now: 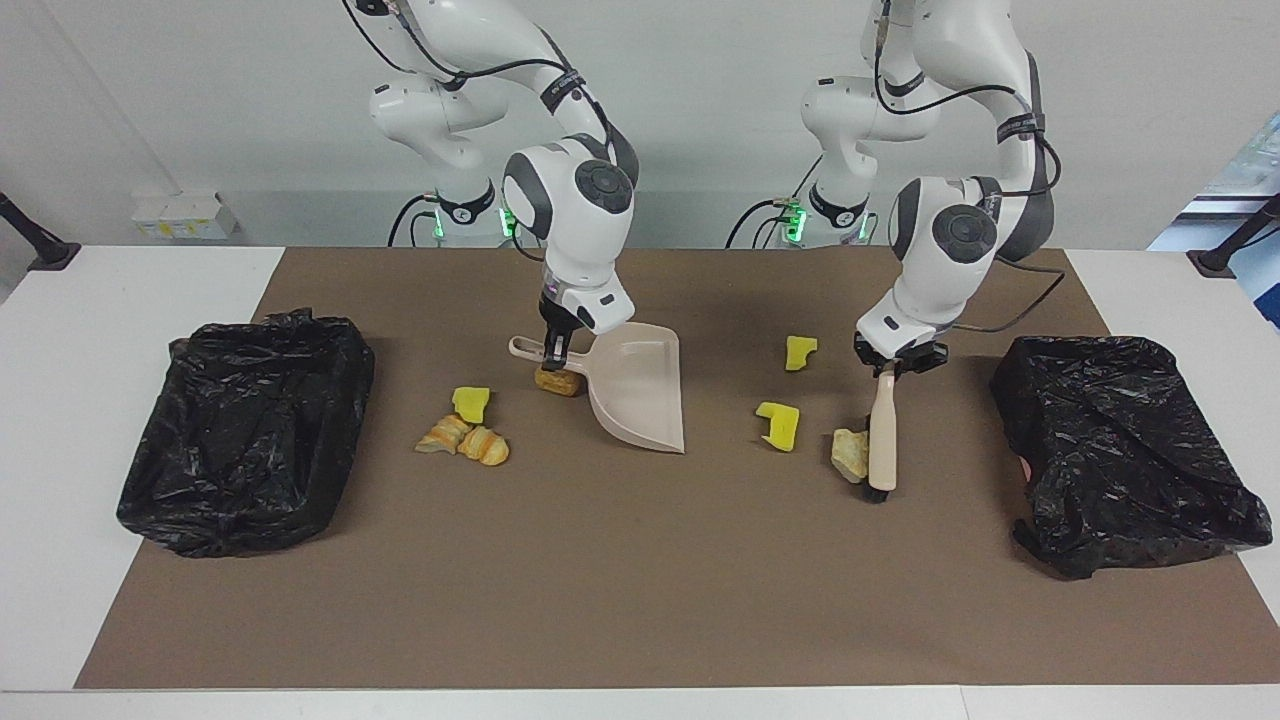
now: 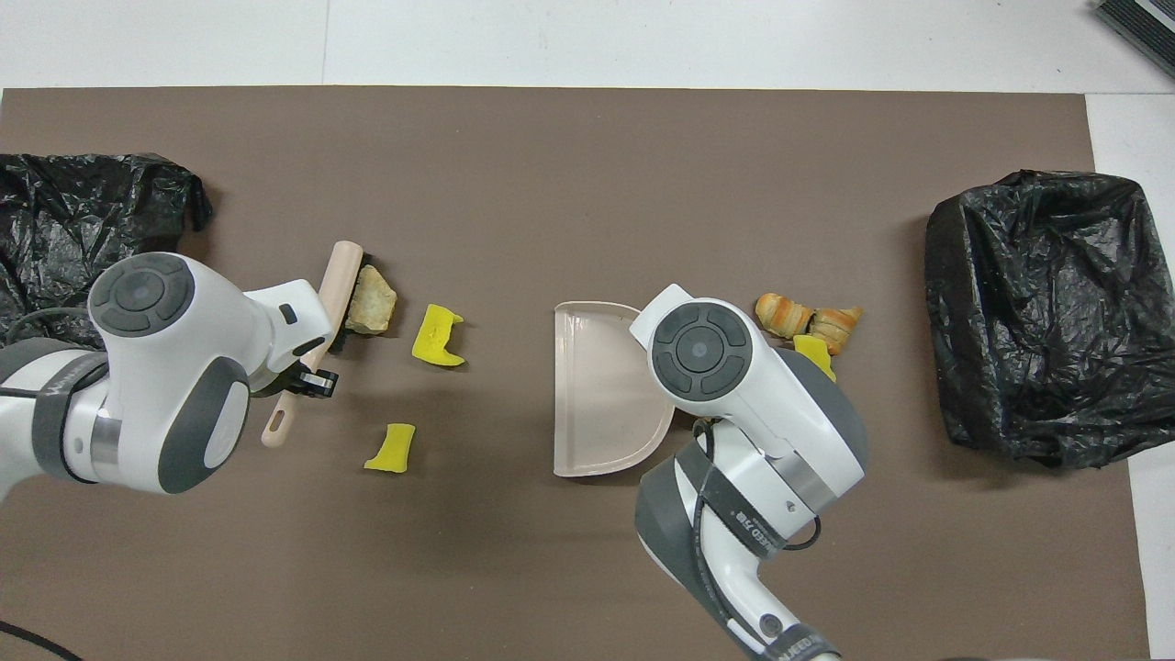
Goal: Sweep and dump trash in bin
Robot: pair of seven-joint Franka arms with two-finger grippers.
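My right gripper point(image 1: 555, 357) is shut on the handle of the beige dustpan point(image 1: 640, 395), which rests on the brown mat; the overhead view shows the pan point(image 2: 597, 386) but the wrist hides the gripper. A golden-brown lump point(image 1: 558, 381) lies by the handle. A yellow chunk point(image 1: 470, 402) and two bread pieces point(image 1: 465, 440) lie toward the right arm's end. My left gripper point(image 1: 890, 365) is shut on the brush point(image 1: 882, 440), whose bristles touch a tan lump point(image 1: 850, 453). Two yellow chunks point(image 1: 779, 424) point(image 1: 799, 351) lie between brush and dustpan.
Two bins lined with black bags stand on the mat, one at the right arm's end point(image 1: 245, 430) and one at the left arm's end point(image 1: 1120, 450). The mat point(image 1: 620, 580) lies on a white table.
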